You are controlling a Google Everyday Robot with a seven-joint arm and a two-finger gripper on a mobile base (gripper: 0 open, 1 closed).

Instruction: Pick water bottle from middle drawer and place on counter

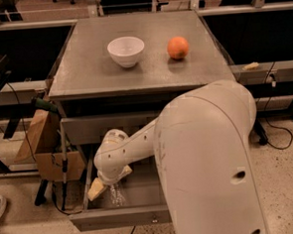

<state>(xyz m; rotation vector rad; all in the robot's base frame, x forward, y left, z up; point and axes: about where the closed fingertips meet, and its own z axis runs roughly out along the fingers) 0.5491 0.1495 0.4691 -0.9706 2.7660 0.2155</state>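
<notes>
The middle drawer [120,217] stands pulled open at the bottom of the cabinet. The water bottle [116,195], clear and slim, is in its left front part; its label does not show. My gripper [107,183] reaches down into the drawer, right at the bottle's upper end and partly covering it. The arm's white wrist [111,153] is above it. The grey counter [84,73] tops the cabinet.
A white bowl [126,50] and an orange fruit [177,47] sit on the counter's far half. A closed grey drawer front [102,127] is above the open one. A cardboard box [48,145] and cables stand left of the cabinet. My big white arm fills the lower right.
</notes>
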